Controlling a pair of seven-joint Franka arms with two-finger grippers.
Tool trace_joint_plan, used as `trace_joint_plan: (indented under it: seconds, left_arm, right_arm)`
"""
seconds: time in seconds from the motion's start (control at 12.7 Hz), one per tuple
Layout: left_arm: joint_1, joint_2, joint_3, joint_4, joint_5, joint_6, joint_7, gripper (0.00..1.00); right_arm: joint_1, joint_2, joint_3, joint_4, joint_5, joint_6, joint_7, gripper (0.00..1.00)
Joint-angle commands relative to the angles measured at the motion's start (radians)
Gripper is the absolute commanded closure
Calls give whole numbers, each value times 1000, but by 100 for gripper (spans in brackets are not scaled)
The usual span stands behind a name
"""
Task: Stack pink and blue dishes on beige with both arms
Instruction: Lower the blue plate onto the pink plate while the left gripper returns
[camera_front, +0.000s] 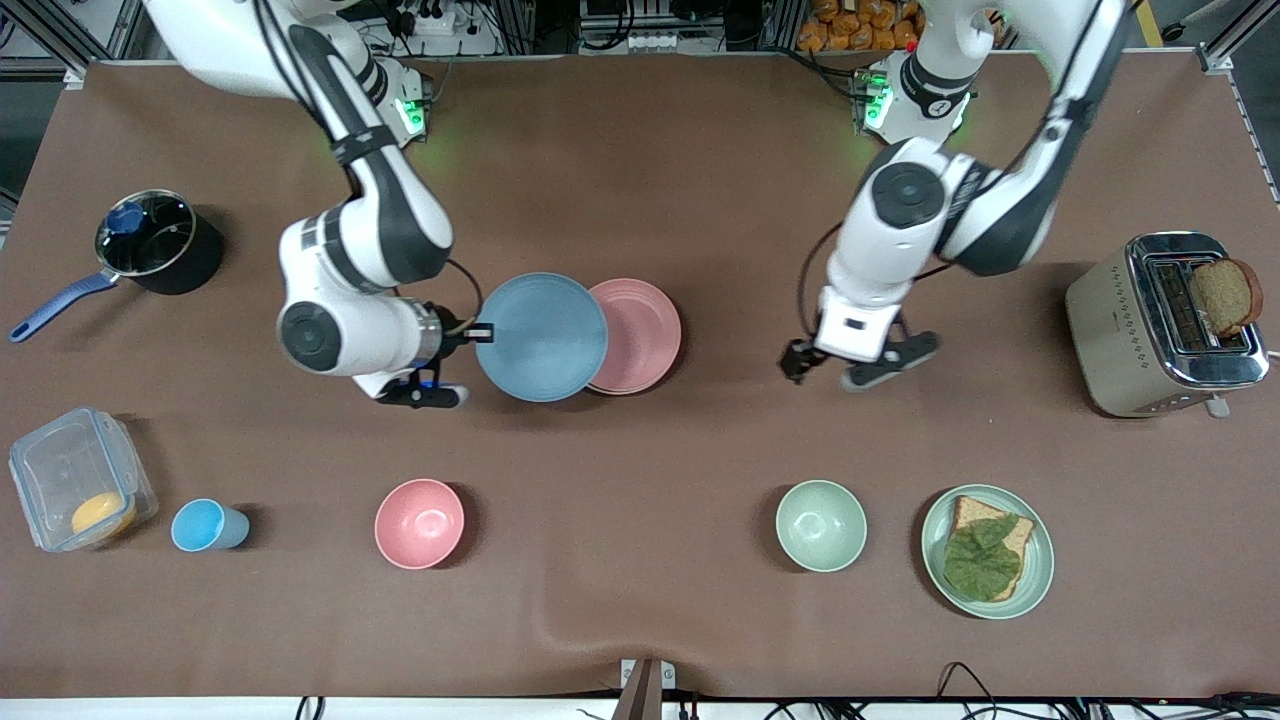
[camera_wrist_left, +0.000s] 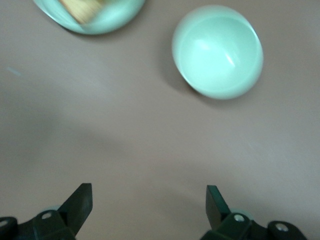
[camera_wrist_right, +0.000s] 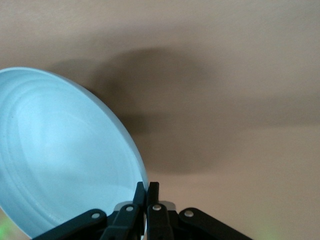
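The right claw (camera_front: 478, 333), clamped on the blue plate (camera_front: 541, 337) rim, holds it over the pink plate (camera_front: 640, 335). The left claw (camera_front: 850, 365), fingers apart, moves over the surface (camera_front: 640, 170). Next: centre, lower, release.

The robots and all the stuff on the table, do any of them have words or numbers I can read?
None can be read.
The left arm's base has a small dark round mark, too small to read.
The toaster shows only a dotted pattern, no letters.
The plates, bowls and cup are plain.
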Motion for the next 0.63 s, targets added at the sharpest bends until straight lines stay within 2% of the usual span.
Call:
trace_joint_plan:
  seconds: [0.0, 0.24, 0.47, 0.55]
  left_arm:
    - [70, -70, -6, 63, 39, -159, 48, 0]
    - [115, -55, -3, 254, 31, -423, 260, 0]
    - [159, -57, -3, 331, 23, -465, 376, 0]
    - [162, -57, -3, 366, 23, -521, 418, 0]
  right_arm:
    - [63, -2, -8, -17, 20, 52, 94, 100]
    - [143, 40, -8, -15, 20, 139, 197, 100]
    - [178, 66, -8, -17, 22, 175, 242, 100]
    - [178, 69, -8, -18, 26, 175, 242, 100]
